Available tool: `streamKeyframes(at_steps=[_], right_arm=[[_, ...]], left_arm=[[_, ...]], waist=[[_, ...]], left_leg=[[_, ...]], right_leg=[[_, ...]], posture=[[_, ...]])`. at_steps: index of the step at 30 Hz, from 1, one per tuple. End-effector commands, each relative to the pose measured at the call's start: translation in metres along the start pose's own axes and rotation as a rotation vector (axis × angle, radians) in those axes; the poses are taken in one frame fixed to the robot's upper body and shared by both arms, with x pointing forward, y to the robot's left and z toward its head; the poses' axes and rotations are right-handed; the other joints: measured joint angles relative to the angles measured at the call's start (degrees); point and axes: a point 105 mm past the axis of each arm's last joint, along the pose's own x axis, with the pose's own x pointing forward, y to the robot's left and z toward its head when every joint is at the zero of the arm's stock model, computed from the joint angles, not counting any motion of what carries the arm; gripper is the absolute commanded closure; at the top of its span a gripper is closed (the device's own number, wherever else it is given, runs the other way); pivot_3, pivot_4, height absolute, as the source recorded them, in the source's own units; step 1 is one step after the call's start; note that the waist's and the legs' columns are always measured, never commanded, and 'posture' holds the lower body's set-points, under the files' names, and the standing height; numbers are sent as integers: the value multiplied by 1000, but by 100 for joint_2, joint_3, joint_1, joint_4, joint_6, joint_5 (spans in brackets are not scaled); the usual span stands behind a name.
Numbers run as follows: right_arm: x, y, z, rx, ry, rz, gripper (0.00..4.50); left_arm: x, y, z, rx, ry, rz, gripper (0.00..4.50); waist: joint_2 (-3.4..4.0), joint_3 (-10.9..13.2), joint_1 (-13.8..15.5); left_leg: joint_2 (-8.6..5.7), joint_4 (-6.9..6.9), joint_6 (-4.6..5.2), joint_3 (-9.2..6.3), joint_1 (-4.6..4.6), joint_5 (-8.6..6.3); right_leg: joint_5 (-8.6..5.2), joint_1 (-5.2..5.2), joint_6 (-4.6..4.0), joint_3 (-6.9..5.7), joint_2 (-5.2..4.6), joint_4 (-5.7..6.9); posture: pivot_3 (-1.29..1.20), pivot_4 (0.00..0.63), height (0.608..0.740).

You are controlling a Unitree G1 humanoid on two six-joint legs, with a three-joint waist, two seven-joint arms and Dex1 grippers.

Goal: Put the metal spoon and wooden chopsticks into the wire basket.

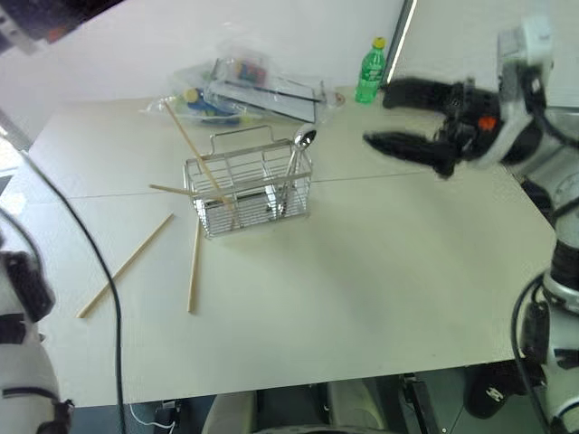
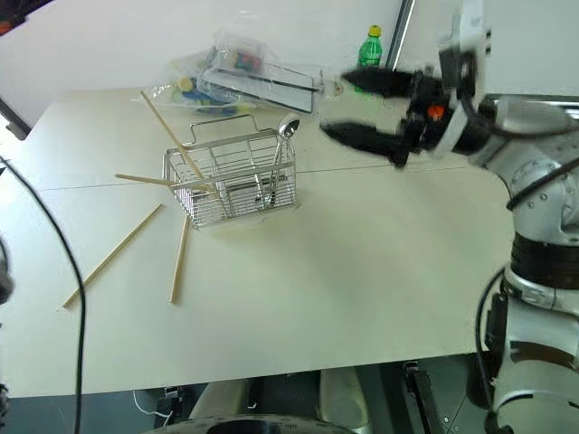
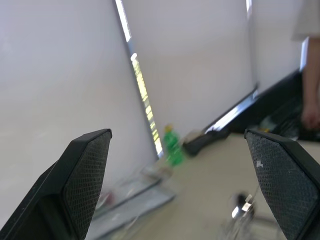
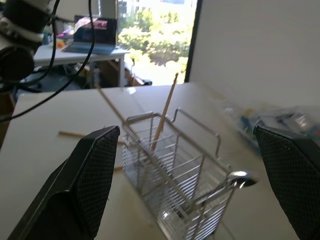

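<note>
The wire basket (image 1: 250, 185) stood toward the far middle of the table (image 1: 380, 289), and the metal spoon (image 1: 296, 163) was already in it, handle down and bowl poking up over the rim at the end nearer the right arm. It leaned there because the grid wall caught its slim handle. One of the wooden chopsticks (image 1: 192, 149) slanted out of the basket's other end, its tip resting inside while the long shaft tilted away toward the far left. Another lay across that end, seemingly poking through the wire. Two more lay flat on the table just in front of the basket's left end, one (image 1: 125, 265) angled off toward the table's near left and one (image 1: 194, 266) nearly straight toward the near edge.

The right gripper (image 1: 398, 116) hung in the air to the right of the basket, its black fingers spread wide with nothing between them, pointing across toward the spoon. I took that as the look of a gripper done with the spoon. The left gripper (image 3: 185, 165) was likewise spread and empty, aimed up toward the far wall and a green bottle (image 1: 369, 70). The loose sticks, I judged, remained to be collected.
</note>
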Motion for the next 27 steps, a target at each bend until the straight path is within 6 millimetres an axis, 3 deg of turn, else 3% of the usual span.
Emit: streamKeyframes(at_steps=[1,6,9,11,14,18,27], right_arm=[[-8,23,7,-32,13,80,100],[-16,44,-18,32,93,114,100],[-13,50,-30,53,114,102,100],[-11,53,-35,53,132,101,100],[-9,63,-44,63,164,111,100],[-6,76,-48,77,176,140,100],[0,78,-50,84,151,74,100]], left_arm=[[-27,22,-19,143,160,49,0],[-65,36,-77,255,470,21,0],[-81,25,-118,293,644,-81,0],[-84,16,-133,284,679,-138,0],[-81,-8,-161,213,706,-236,0],[-69,-27,-187,170,731,-294,0],[-31,-41,-243,109,802,-290,0]], waist=[[0,0,19],[-21,-9,104],[-22,-9,167],[-25,-8,186],[-31,-11,227],[-32,-11,220],[-36,-13,196]], left_leg=[[0,0,0,2,-1,0],[2,6,0,-2,-6,0],[7,12,0,7,-5,0],[30,15,0,10,-6,0],[41,14,0,9,-13,0],[42,13,0,8,-16,0],[50,21,1,12,-11,0]], right_leg=[[0,-1,0,1,0,0],[-1,5,-1,-4,-5,-7],[-1,6,-4,1,-9,-11],[0,4,-9,1,-8,-10],[4,-1,-15,-6,-4,-10],[5,-3,-14,-8,-3,-11],[9,2,-13,-8,13,-8]], posture=[[0,150,738],[0,150,738],[0,150,738],[0,150,738],[0,150,738],[0,150,738],[0,150,738]])
